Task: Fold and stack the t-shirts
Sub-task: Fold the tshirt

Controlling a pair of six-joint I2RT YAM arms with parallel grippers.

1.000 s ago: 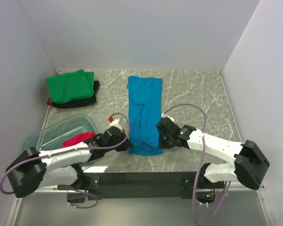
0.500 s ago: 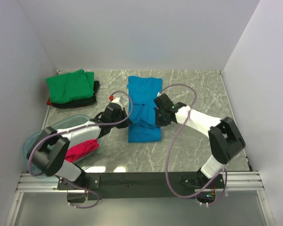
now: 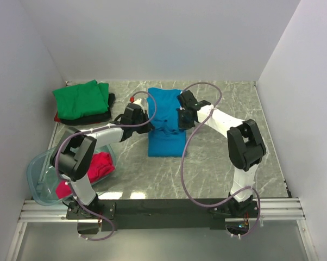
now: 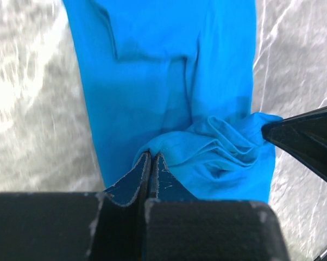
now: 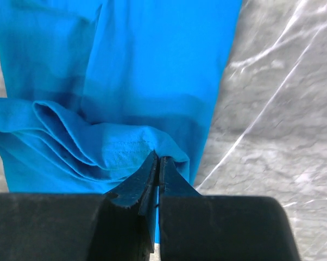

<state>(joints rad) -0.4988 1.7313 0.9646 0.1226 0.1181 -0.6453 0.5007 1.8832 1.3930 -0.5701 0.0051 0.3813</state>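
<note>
Five t-shirts, one bin, one table, two arms.
Counted from the clear plastic bin (image 3: 39,173): one magenta-red t-shirt (image 3: 101,166) inside it, one blue t-shirt (image 3: 166,142) to its right, and beyond it one green t-shirt (image 3: 79,99) on one black t-shirt (image 3: 93,117) on one red t-shirt — five in all. One marbled table (image 3: 218,163) carries everything. Two arms (image 3: 218,119), one gripper each — the left gripper (image 3: 148,123) and the right gripper (image 3: 180,122).

The middle t-shirt (image 3: 166,144) lies lengthwise at the centre of the desk (image 3: 223,157), its lower end doubled back over itself between the left gripper (image 3: 148,124) and right gripper (image 3: 179,120). A stack of t-shirts (image 3: 81,100) sits upper left; the bin (image 3: 37,173), lower left, holds another t-shirt (image 3: 96,165).
</note>
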